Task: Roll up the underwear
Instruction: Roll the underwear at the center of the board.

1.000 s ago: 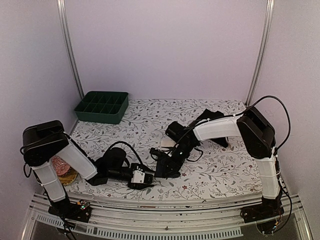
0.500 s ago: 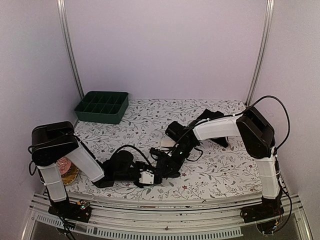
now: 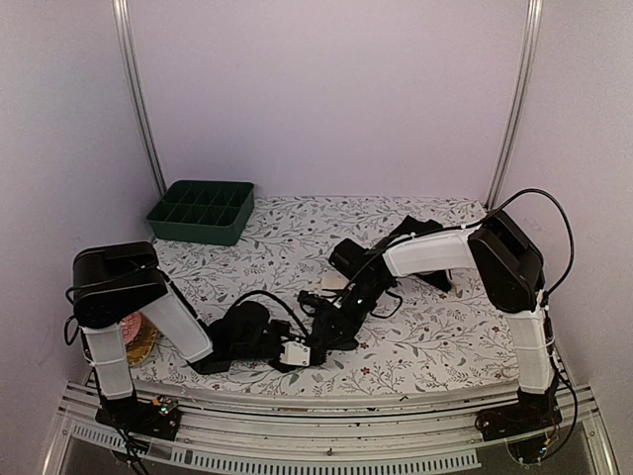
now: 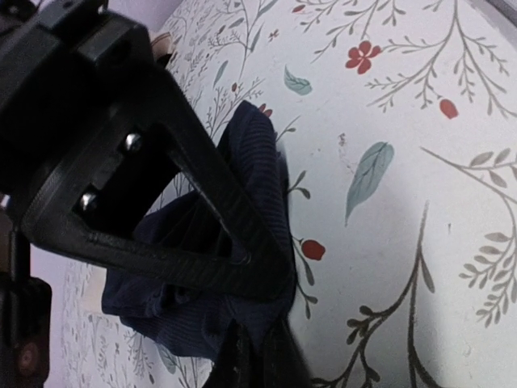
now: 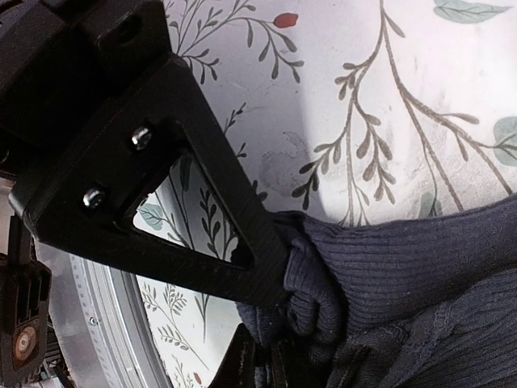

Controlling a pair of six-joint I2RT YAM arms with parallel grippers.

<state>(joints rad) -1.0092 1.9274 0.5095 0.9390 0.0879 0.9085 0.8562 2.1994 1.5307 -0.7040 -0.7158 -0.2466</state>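
We see both arms folded low, wrists close to the tabletop [image 3: 435, 346], facing each other. The left gripper [image 4: 262, 323] and right gripper [image 5: 262, 323] each pinch the dark ribbed underwear [image 4: 257, 153] bunched at their fingertips.

Front-center, left end effector [image 3: 305, 349] and right end effector [image 3: 324, 332] pinch bunched underwear [image 4: 242, 174], both arms barring the near counter [image 3: 297, 233] strip. Green tray [image 3: 201, 211] fills back-left corner; pink ball [image 3: 141, 336] at left edge. Passage open mid-back between tray and right arm.
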